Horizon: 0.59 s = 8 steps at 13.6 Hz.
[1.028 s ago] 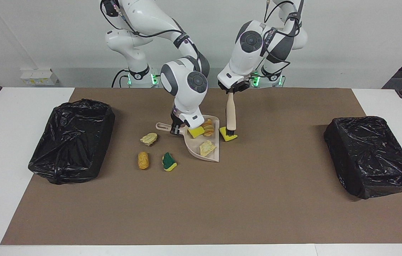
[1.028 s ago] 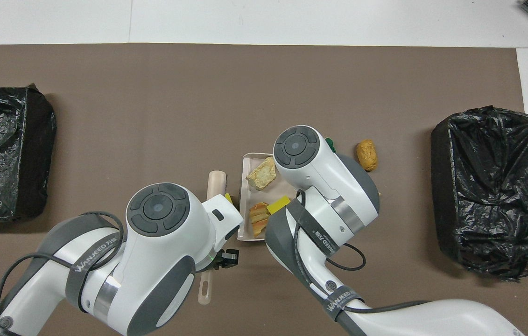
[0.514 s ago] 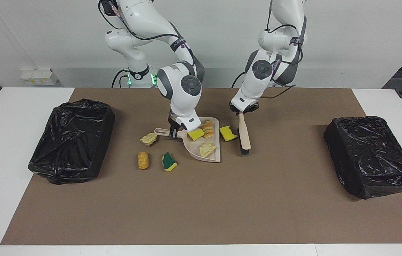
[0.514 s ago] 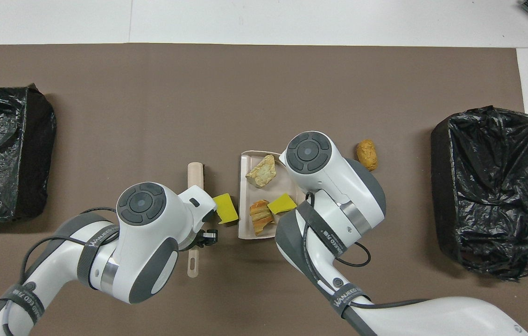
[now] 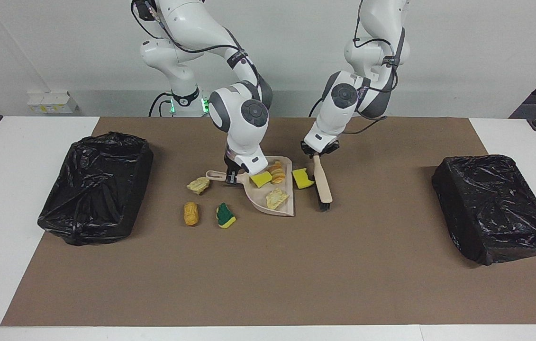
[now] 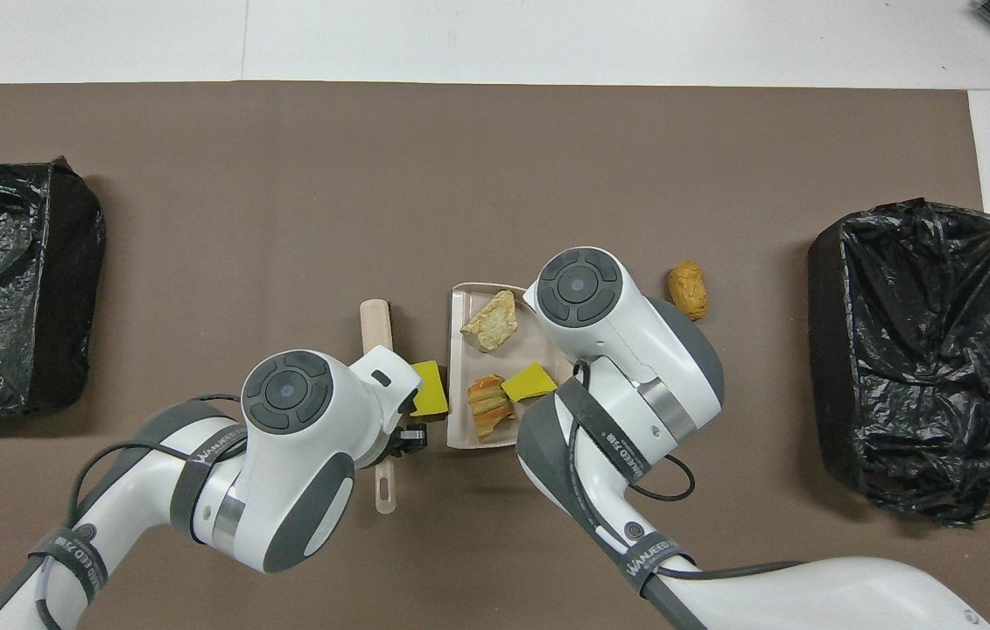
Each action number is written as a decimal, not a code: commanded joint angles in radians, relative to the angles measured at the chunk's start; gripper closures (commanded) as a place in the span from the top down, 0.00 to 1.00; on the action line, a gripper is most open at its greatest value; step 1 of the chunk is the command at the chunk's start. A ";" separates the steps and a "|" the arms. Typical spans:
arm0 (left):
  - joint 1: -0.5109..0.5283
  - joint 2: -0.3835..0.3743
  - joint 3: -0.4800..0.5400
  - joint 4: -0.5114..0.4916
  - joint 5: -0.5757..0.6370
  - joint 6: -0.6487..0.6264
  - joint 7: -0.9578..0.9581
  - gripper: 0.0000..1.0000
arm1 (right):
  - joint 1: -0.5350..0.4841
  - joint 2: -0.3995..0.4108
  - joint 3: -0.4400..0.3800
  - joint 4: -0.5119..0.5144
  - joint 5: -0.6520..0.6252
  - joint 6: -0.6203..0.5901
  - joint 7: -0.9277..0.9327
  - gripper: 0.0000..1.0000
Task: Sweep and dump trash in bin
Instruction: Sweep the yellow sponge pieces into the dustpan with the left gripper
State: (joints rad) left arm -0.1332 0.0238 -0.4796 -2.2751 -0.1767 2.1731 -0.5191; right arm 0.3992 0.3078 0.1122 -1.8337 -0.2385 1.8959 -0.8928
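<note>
My right gripper is shut on the handle of the beige dustpan, which rests on the brown mat. Three pieces of trash lie in the pan: a yellow sponge chunk, an orange-brown piece and a pale tan lump. Another yellow sponge sits just outside the pan's open edge. My left gripper is shut on the brush, tilted beside that sponge, bristles down. A pale lump, an orange-brown oblong lump and a green-and-yellow sponge lie on the pan's handle side.
Two bins lined with black bags stand on the mat: one bin toward the right arm's end, the other bin toward the left arm's end. In the overhead view the arms cover the pan's handle and some trash.
The left gripper swung the brush off the yellow sponge, away from the pan, tilted it, then brought it back close beside the sponge. The dustpan shifted slightly.
</note>
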 commanded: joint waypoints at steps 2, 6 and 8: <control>-0.048 0.017 0.007 -0.006 0.017 0.017 -0.032 0.00 | -0.010 -0.022 0.009 -0.033 0.015 0.031 -0.015 0.00; -0.110 0.038 0.004 0.023 -0.069 0.024 -0.039 0.00 | -0.008 -0.022 0.009 -0.033 0.015 0.029 -0.011 0.00; -0.135 0.041 0.003 0.067 -0.072 0.014 -0.096 0.00 | -0.008 -0.022 0.009 -0.033 0.015 0.029 -0.011 0.00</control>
State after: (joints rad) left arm -0.2287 0.0476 -0.4866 -2.2595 -0.2305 2.1900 -0.5664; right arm 0.3993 0.3078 0.1123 -1.8338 -0.2386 1.8963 -0.8928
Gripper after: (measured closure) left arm 0.740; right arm 0.678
